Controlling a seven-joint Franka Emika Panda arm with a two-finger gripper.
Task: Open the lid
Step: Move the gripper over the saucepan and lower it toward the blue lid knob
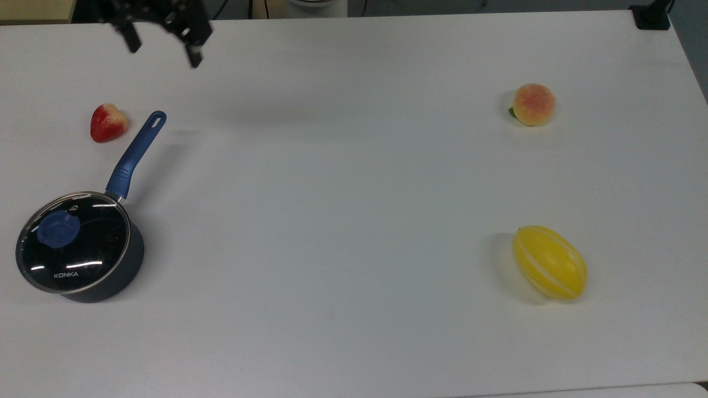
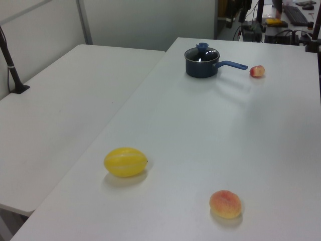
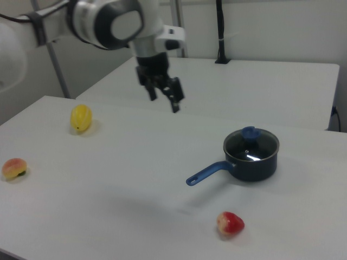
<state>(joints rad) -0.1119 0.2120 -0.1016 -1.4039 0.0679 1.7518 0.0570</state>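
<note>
My gripper (image 1: pixel 163 48) hangs in the air above the far edge of the counter (image 1: pixel 354 182) in the top view, its two dark fingers (image 3: pixel 174 103) spread apart with nothing between them. In the right view it hangs from my white, rounded arm (image 3: pixel 111 20), well apart from the pan and to the right view's left of it.

The lid (image 1: pixel 73 241) sits flat on the pan (image 1: pixel 110 276) at the top view's lower left. It is a round disc of clear glass with a thin, shiny metal rim and glints of light across it. Its knob (image 1: pixel 58 230) is blue, matte and roughly round. Small white letters near the lid's near edge read "KONKA". In the right view the lid (image 3: pixel 251 144) and its knob (image 3: pixel 249 131) top the pan at the right view's right.

The pan is dark, smooth and straight-walled, with a long blue handle (image 1: pixel 135 153) that has a slot in its tip. Just beside that tip lies a red, heart-shaped strawberry (image 1: pixel 107 122) with a pale top, apart from the handle.

At the top view's right lie a round, fuzzy-looking pink-and-yellow peach (image 1: pixel 533 104) with a green leaf, and nearer, a glossy yellow oval melon (image 1: pixel 550 262) with pale stripes. The counter is plain, smooth and white.
</note>
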